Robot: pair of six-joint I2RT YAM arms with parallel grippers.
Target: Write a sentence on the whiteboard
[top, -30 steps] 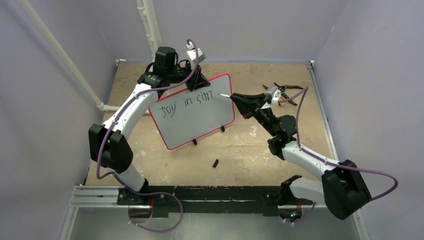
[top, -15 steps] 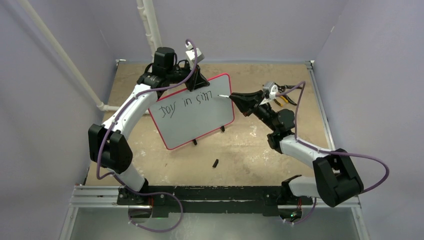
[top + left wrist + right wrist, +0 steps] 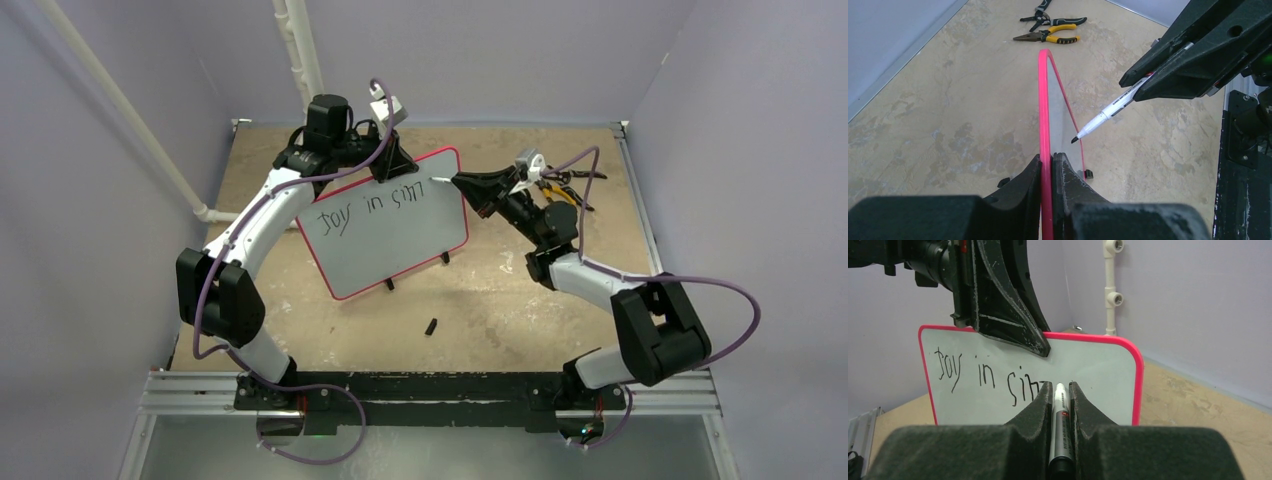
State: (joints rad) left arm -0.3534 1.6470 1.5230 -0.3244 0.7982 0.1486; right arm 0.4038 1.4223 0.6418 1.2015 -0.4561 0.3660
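The whiteboard stands upright on its small black feet, pink-rimmed, facing the right arm. My left gripper is shut on its top rim, one finger on each side of the board. The sentence reads "Joy in sim" in black. My right gripper is shut on a white marker, cap off. The black tip points at the board's face just right of the last letters, at or just off the surface. In the right wrist view the marker's front end shows between the fingertips.
Yellow-handled pliers and black cutters lie at the back right of the table. A small black marker cap lies in front of the board. Walls close in on three sides, with a white pipe at the back.
The right arm has drawn in toward the back and its gripper has carried the marker tip slightly up and left along the board. The left arm and board have stayed still.
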